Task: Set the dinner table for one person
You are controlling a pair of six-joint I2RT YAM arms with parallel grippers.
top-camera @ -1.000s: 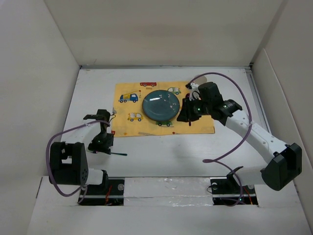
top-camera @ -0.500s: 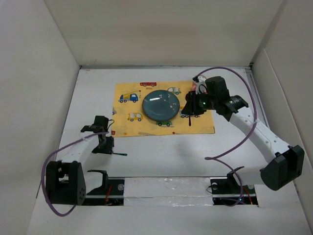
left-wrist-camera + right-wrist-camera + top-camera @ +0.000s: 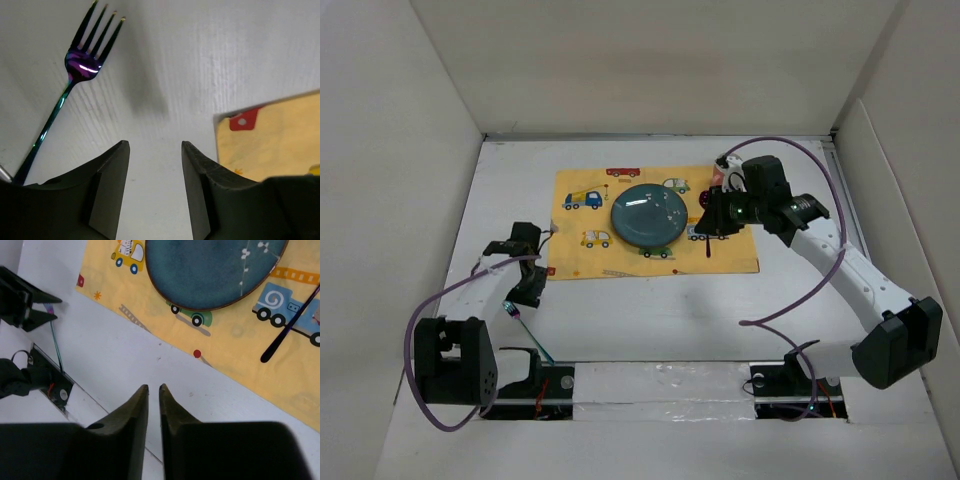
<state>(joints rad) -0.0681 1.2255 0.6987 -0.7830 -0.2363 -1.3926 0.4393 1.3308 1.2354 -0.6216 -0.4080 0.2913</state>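
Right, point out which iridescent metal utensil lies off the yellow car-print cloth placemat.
The iridescent fork, on the bare white table by the left gripper. The other dark utensil lies on the placemat beside the round blue plate.

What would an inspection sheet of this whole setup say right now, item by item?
Surface: white dinner table, with a yellow car-print placemat lying flat on it.
Job's things: blue plate on the placemat; dark utensil beside it on the placemat; iridescent fork on the bare table, off the placemat.
Clutter: a small pinkish object by the right gripper.
Grippers: left gripper open and empty, the fork off to one side; right gripper almost shut and empty.
Cables: purple cables loop off both arms.
Surroundings: white walls around the table.
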